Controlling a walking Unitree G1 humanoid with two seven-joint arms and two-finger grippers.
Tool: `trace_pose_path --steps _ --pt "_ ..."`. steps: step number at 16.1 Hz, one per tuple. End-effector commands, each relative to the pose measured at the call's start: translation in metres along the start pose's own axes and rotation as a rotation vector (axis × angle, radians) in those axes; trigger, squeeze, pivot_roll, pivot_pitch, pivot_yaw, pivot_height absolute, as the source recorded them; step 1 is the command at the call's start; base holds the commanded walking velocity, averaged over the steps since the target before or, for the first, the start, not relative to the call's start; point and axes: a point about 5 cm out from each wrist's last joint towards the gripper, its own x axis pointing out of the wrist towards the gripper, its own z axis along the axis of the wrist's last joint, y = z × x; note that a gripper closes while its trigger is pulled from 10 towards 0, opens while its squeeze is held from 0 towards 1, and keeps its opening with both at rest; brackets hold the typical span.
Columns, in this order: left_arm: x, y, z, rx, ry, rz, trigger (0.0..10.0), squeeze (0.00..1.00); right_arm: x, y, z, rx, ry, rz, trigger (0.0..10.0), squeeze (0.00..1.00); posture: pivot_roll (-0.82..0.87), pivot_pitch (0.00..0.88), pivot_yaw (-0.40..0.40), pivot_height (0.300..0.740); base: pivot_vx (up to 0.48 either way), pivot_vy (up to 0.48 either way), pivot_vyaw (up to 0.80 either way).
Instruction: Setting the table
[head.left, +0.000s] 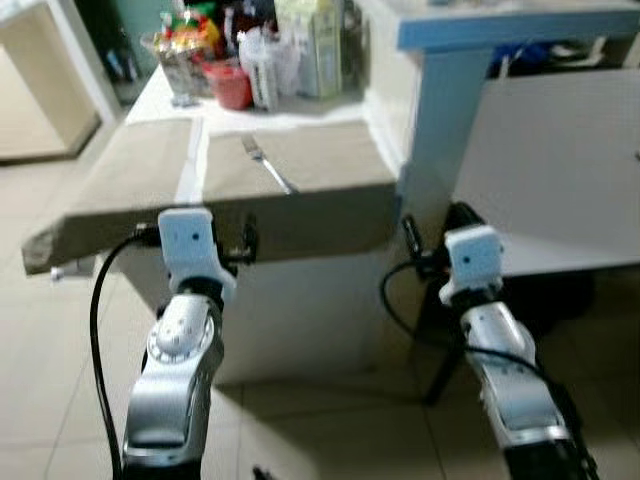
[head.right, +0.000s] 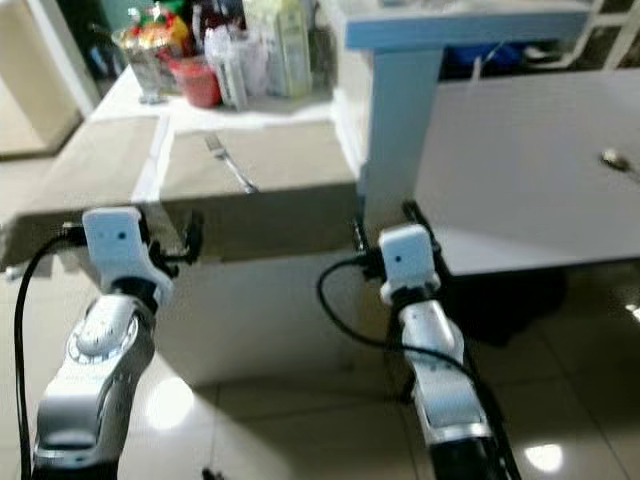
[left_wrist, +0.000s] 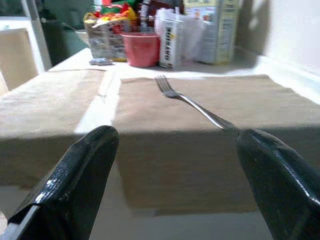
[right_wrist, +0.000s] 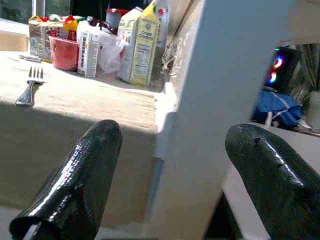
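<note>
Desk: white, stands ahead of the robot, its near edge just beyond both arms; a tiled floor lies below.

Post: pale blue and white upright at the desk's right corner, carrying a blue-edged shelf. To its right a lower white surface extends; the right eye view shows a small spoon-like thing near its far right edge, too blurred to tell for sure.

Placemats: two tan mats side by side, hanging over the near edge. Left placemat; right placemat, with a strip of white desk between them.

Left end effector: raised in front of the desk edge, level with the overhang of the right placemat. The left wrist view shows its two black fingers spread wide, holding nothing.

Right end effector: raised beside the post, at the desk's right corner. The right wrist view shows its fingers well apart and empty.

Groceries: clustered at the far end of the desk. The wrist views make out a cracker carton, a white bag, a red cup and colourful packets.

Fork: metal, lies on the right placemat, tines toward the groceries, handle pointing at the near edge. Touching neither end effector.
</note>
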Motion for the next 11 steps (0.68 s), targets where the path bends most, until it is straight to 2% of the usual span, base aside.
trace_pose_path --steps 1,7,11 --pt "0.0 0.009 0.002 0.026 -0.011 0.029 10.0 0.0 0.005 0.008 0.005 0.023 -0.024 0.024 10.0 0.0 -0.1 0.0 0.06 0.74 0.446 0.0 0.0" --pt "0.0 0.011 0.003 0.027 -0.017 0.038 10.0 0.0 0.0 0.013 0.001 0.032 -0.005 0.038 10.0 0.0 -0.1 0.0 0.069 0.74 0.439 0.0 0.0" --pt "-0.001 0.013 0.002 0.02 -0.005 0.057 10.0 0.0 0.005 0.021 0.013 0.061 -0.033 0.091 10.0 0.0 -0.1 0.003 0.071 0.74 0.417 0.0 0.0"
